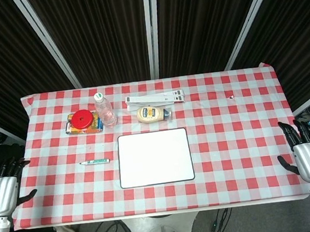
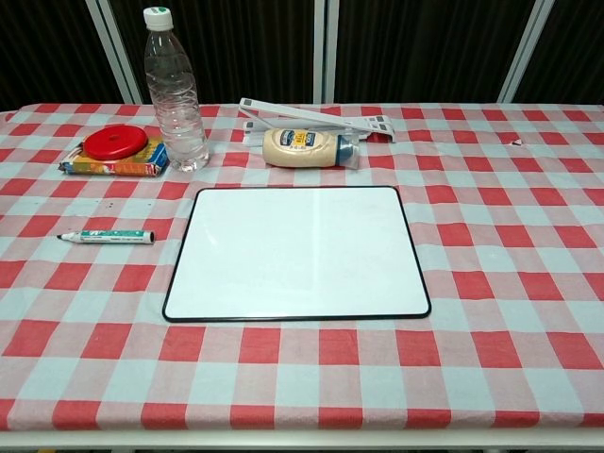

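Tabletop (image 1: 247, 139): covered by a red-and-white checked cloth; it carries everything below.
Whiteboard (image 1: 154, 157): lies flat near the middle of the front half, blank, long axis running left to right.
Folded stand (image 1: 155, 98): white, lies flat at the back, long axis left to right, just behind the mayonnaise bottle.
Water bottle (image 1: 105, 109): clear, stands upright with its cap on, just right of the red disc.
Mayonnaise bottle (image 1: 152, 114): lies on its side between the stand and the whiteboard, cap end pointing right.
Red disc (image 1: 81, 120): round, sits on top of a flat orange packet (image 2: 113, 166) at the back left.
Marker (image 1: 95, 162): lies on the cloth left of the whiteboard, apart from it; long axis left to right, its tip pointing left in the chest view.
Left robot hand (image 1: 1, 192): off the tabletop's front left corner, back facing up, fingers apart and pointing away, holding nothing; the marker is the nearest thing.
Right robot hand (image 1: 308, 157): off the front right corner, same pose, fingers spread and empty, well apart from every item.
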